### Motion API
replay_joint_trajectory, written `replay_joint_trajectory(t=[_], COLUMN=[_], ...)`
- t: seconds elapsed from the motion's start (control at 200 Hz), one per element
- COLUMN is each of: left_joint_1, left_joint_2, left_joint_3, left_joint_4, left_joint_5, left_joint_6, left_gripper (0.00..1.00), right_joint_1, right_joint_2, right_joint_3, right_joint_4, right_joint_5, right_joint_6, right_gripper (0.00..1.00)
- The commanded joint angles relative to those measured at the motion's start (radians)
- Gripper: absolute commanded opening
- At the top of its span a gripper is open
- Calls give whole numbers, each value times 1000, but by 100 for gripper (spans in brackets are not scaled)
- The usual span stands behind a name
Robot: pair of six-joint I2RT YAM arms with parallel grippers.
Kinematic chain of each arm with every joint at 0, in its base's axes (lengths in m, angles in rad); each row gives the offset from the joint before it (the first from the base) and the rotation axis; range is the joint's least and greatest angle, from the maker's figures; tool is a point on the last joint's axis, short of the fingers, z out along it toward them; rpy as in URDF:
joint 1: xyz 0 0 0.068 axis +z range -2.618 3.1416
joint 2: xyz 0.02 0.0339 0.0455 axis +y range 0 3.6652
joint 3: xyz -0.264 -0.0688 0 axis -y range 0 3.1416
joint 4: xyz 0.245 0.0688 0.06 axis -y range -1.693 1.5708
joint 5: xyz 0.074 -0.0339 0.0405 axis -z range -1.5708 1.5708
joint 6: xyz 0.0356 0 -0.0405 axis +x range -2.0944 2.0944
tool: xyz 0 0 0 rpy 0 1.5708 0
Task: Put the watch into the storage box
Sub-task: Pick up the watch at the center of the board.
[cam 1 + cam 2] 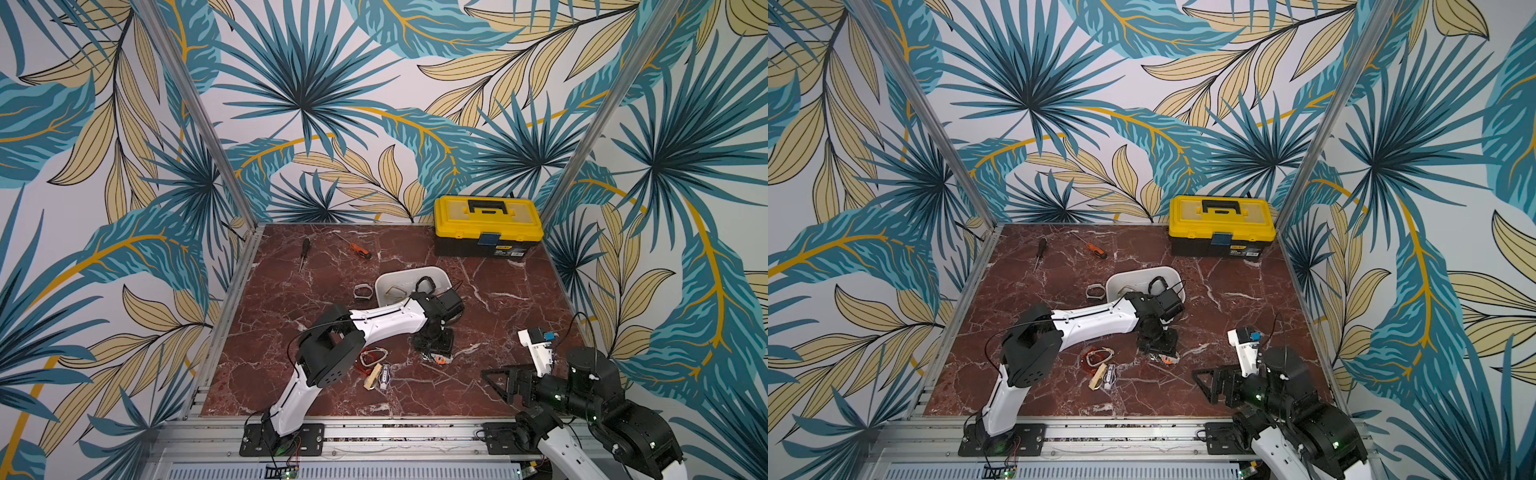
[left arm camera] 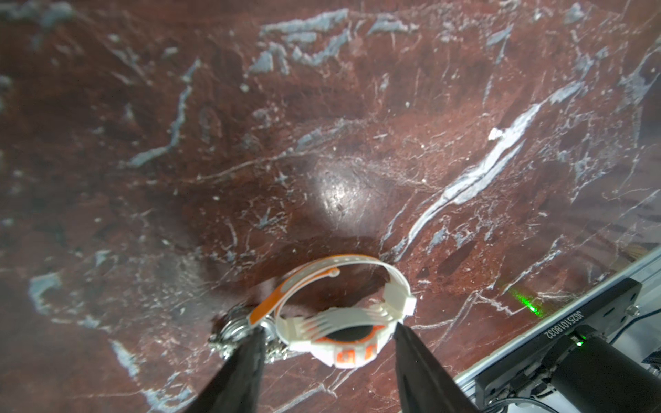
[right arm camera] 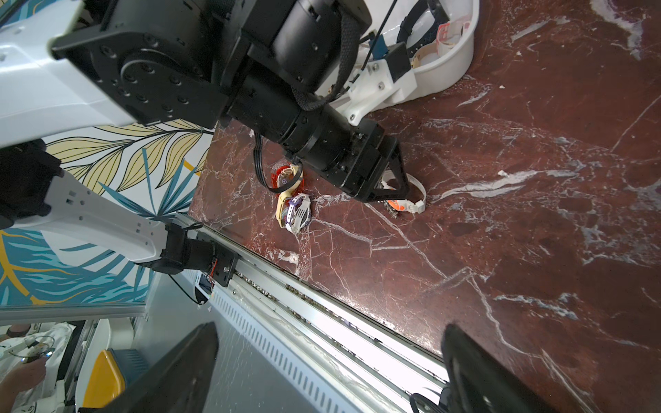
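Observation:
A white and orange watch (image 2: 343,343) lies on the red marble table, partly hidden under my left gripper in a top view (image 1: 438,359). My left gripper (image 2: 331,354) is down at the table and open. Its black fingers (image 2: 250,357) stand on either side of the watch case, with small gaps. The storage box (image 1: 415,272) is a white tub just behind the left wrist, seen in both top views (image 1: 1142,273), with a black watch and a beige strap inside. My right gripper (image 3: 329,339) hovers wide open and empty over the front rail (image 1: 496,380).
A silver metal watch (image 2: 232,332) touches the left finger's outer side. Beige, red and purple-white watches (image 1: 376,368) lie near the left arm. A grey watch (image 1: 362,291) sits beside the tub. Two screwdrivers (image 1: 359,250) and a yellow toolbox (image 1: 488,226) are at the back.

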Motion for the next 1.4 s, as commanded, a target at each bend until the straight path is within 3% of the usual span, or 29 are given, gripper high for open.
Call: replay_joint_trajectory(t=[0.0, 0.351, 0.561, 0.751, 0.866, 1.042, 1.182, 1.397], left_joint_1=[-3, -10, -10, -10, -15, -32, -50, -63], left_joint_2=[30, 80, 106, 109, 94, 48, 26, 31], left_joint_3=[68, 134, 184, 188, 188, 191, 184, 173], left_joint_4=[-36, -90, -117, -131, -154, -182, -191, -173], left_joint_5=[10, 26, 25, 27, -3, -77, -109, -108], left_joint_6=[31, 91, 121, 139, 144, 135, 116, 102], left_gripper=[56, 40, 24, 23, 31, 56, 61, 61], right_joint_1=[1, 0, 1, 1, 1, 0, 0, 1], right_joint_2=[-20, -16, -17, -17, -17, -18, -17, -19], right_joint_3=[-14, -16, -16, -15, -14, -14, -14, -15], right_joint_4=[-26, -21, -24, -25, -26, -27, -29, -27], right_joint_5=[-3, -3, 10, 14, 19, 21, 19, 20], right_joint_6=[-16, -17, -12, -11, -9, -9, -12, -15], right_gripper=[100, 100, 100, 100, 100, 100, 100, 100])
